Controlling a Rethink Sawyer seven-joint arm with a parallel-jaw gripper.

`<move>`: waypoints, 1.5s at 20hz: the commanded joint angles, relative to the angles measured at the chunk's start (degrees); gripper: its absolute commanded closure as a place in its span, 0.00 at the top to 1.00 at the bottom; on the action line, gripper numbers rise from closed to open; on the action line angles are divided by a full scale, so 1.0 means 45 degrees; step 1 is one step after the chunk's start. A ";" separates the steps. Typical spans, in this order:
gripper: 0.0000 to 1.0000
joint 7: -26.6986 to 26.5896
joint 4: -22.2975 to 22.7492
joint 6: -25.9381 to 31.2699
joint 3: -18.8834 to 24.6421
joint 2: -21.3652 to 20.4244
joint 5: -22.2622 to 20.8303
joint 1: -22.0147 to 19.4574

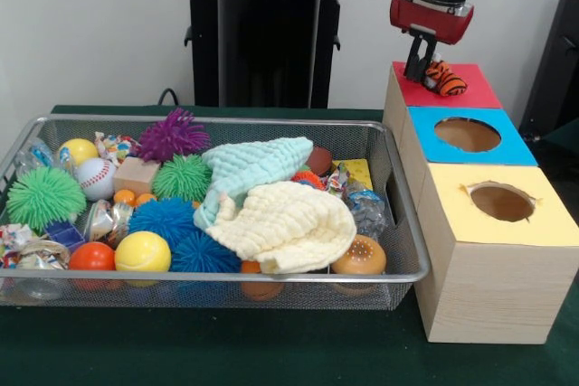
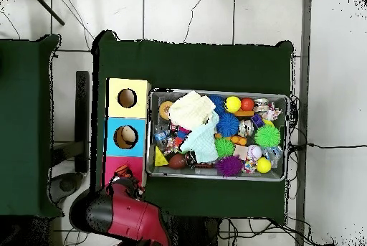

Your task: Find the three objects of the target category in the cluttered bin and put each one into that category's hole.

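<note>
While you view the table from the front, note the gripper (image 1: 423,70) hanging over the red box (image 1: 470,88) at the far right, its jaws clamped on a small orange, black and white striped toy (image 1: 444,80). That toy sits just above the red top, covering the spot where the hole would show; you cannot see the hole itself from this side. Next toward you stand the blue box (image 1: 466,136) and the yellow box (image 1: 502,202), each with 1 round opening uncovered.

Left of the boxes lies the bin (image 1: 217,276), still crowded. You can pick out 2 cloths on top, 1 mint (image 1: 253,169) and 1 cream (image 1: 285,223), lying beside spiky balls in purple (image 1: 172,133), green (image 1: 43,196) and blue (image 1: 165,220). A baseball (image 1: 96,177), a yellow ball (image 1: 142,251) and an orange ball (image 1: 90,257) rest near the bin's left end.

From overhead, the arm (image 2: 132,218) reaches up from the bottom edge and covers only the lower edge of the red box (image 2: 118,171), so the striped toy stays visible there. The bin (image 2: 218,177) lies just right of the 3 boxes on green cloth (image 2: 193,64).
</note>
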 commanded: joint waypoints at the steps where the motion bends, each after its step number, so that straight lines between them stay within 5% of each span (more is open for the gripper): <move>1: 0.00 0.2456 0.0517 0.0003 0.1578 0.0531 0.0185 -0.0078; 30: 0.00 0.2878 0.0368 -0.1018 0.2585 0.1431 0.0625 -0.0135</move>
